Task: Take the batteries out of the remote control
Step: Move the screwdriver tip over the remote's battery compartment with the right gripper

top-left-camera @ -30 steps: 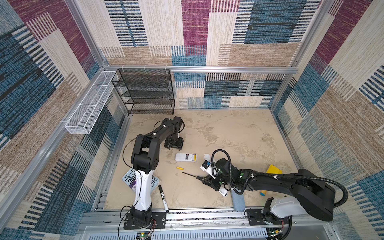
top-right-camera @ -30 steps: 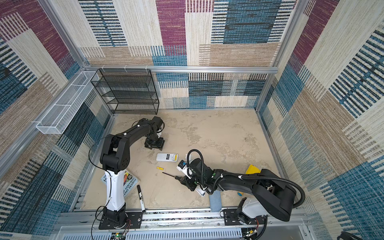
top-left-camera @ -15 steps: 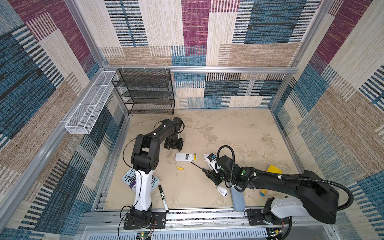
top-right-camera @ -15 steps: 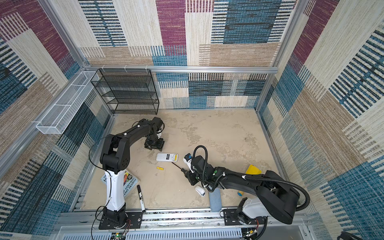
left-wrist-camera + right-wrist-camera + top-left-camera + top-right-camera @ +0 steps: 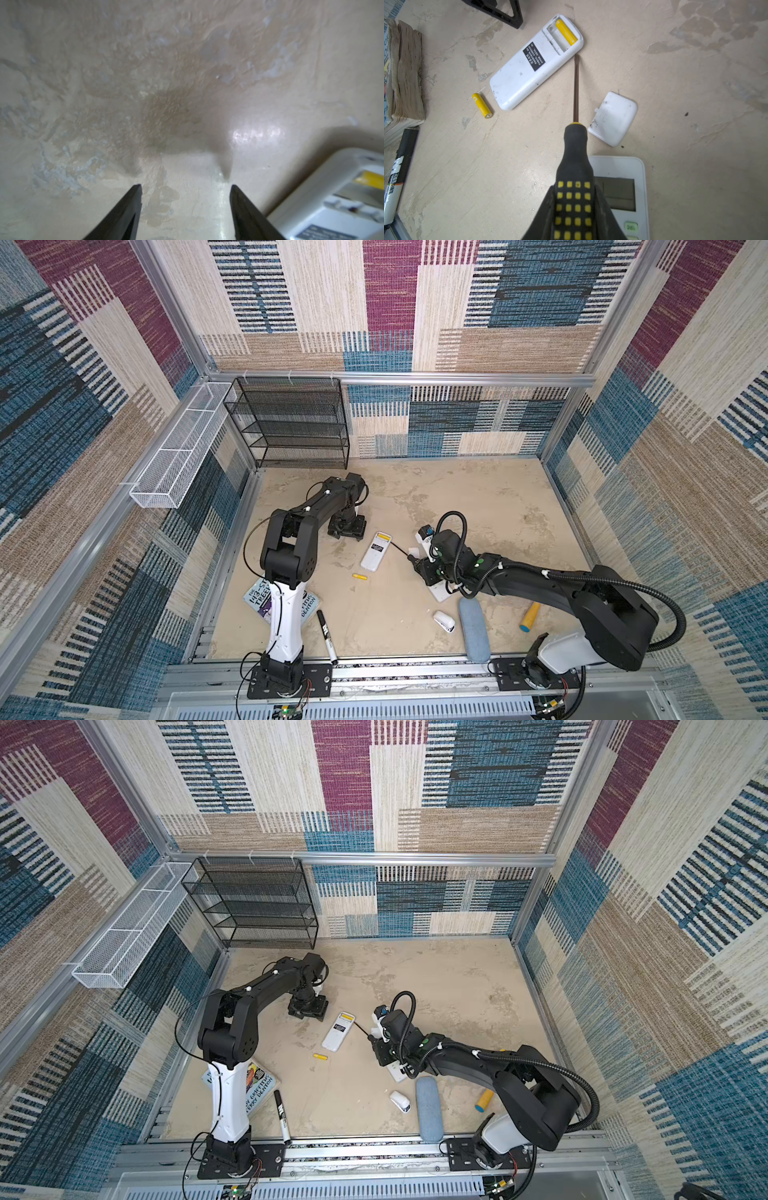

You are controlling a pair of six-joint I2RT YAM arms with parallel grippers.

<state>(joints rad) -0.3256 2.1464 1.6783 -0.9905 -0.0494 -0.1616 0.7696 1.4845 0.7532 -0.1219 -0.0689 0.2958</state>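
1. The remote control [image 5: 536,62] lies face down on the bench [image 5: 457,497] between the two arms. Its battery bay is uncovered at one end.
2. One yellow battery [image 5: 566,32] sits in the bay, in the slot nearest the remote's end. The slot beside it shows bare white plastic.
3. A loose yellow battery [image 5: 482,105] lies flat on the bench just beside the remote's other end, not touching it.
4. The white battery cover [image 5: 612,118] lies flat near the remote, on the far side of the screwdriver shaft from it.
5. The right tool [image 5: 574,187] is clenched on the black, yellow-dotted handle of a screwdriver [image 5: 574,149]. The shaft points at the remote, and its tip sits just beside the long edge by the bay. I cannot tell whether it touches.
6. Under the right tool lies a second white device with a grey display [image 5: 618,187], flat on the bench.
7. The left tool [image 5: 185,187] is released, its jaws apart with nothing between them. It hangs low over bare bench, just beside the bay end of the remote.
8. Toward the front of the bench lie a paperback book [image 5: 259,599], a black marker [image 5: 326,635], a grey-blue case [image 5: 473,628] and a yellow-handled scraper [image 5: 530,616].
9. A black mesh rack [image 5: 291,423] stands in the rear corner on the left arm's side.
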